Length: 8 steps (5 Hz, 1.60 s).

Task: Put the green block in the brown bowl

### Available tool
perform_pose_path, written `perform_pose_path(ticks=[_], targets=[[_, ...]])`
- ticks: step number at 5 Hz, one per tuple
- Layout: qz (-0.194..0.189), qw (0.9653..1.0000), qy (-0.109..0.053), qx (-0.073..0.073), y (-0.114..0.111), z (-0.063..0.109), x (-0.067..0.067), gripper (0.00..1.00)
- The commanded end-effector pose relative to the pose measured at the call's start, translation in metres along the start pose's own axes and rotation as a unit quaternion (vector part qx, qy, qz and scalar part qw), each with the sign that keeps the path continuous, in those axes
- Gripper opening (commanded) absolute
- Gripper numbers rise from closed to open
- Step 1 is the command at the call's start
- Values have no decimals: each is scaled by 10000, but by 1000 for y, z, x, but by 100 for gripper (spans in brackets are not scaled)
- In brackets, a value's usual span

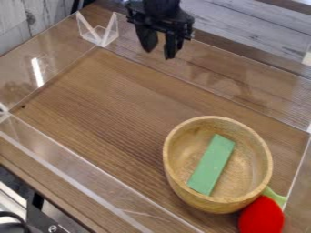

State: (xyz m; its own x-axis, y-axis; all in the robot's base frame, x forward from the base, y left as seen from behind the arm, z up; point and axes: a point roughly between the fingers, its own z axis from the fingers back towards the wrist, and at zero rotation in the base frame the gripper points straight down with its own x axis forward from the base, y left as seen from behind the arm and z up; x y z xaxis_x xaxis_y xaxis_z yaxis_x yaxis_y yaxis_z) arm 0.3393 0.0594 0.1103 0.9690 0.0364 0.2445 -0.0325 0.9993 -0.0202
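The red toy (260, 218) is cut by the bottom edge, and the arm above the pincer (162, 44) leaves the top edge.

Wooden table (109, 100) with clear walls (49, 41); red toy (260, 218) — possibly a strawberry — at bottom edge.

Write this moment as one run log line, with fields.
block: in bowl | gripper: empty, far from bowl | strawberry toy: beside bowl | task: done

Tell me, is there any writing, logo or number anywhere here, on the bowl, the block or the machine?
None can be read. The brown bowl, the green block lying in it, the red toy, the black pincer and the wooden table all show plain surfaces, with no text or signs.
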Motion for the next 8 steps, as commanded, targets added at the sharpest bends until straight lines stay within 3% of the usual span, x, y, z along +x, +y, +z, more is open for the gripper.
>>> perform_pose_path(ticks=[1,3,5,6,8], targets=[[-154,9996,-250,34,5,10,16,100],[49,9995,-305,21,-11,22,19,100],[-345,9986,-382,-84,-35,34,19,100],[-320,9988,-372,-57,-30,35,26,100],[-256,9995,-211,-14,-28,23,17,100]])
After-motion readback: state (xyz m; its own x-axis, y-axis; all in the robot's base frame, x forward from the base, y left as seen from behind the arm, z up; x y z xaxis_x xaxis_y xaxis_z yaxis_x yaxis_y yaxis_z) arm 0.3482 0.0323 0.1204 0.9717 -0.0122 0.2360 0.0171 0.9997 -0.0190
